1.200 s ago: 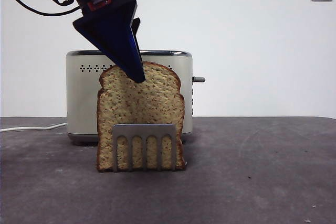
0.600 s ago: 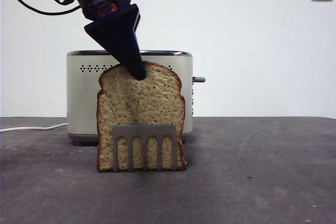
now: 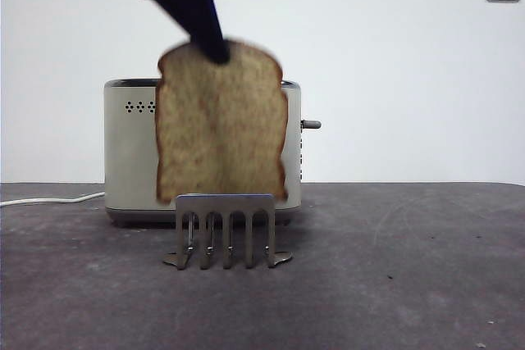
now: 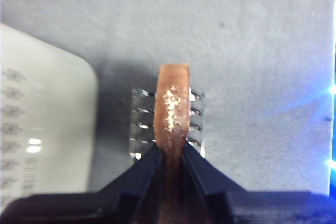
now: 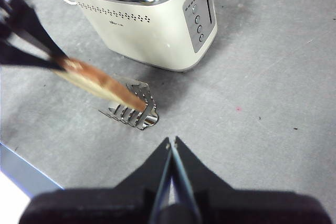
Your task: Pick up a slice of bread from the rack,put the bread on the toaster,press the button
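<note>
Left tool (image 3: 215, 53) pinches bread (image 3: 221, 125) at 12 o'clock edge above rack (image 3: 225, 229); thin grip, could swing/slip. Right tool (image 5: 171, 145) closed, empty.

The grey table (image 3: 426, 284) carries the toaster (image 3: 131, 153) and the rack (image 3: 225, 231).

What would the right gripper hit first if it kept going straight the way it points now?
Probably bare table. The right gripper aims past the rack toward the toaster, but depth is unclear; the toaster may come first.
</note>
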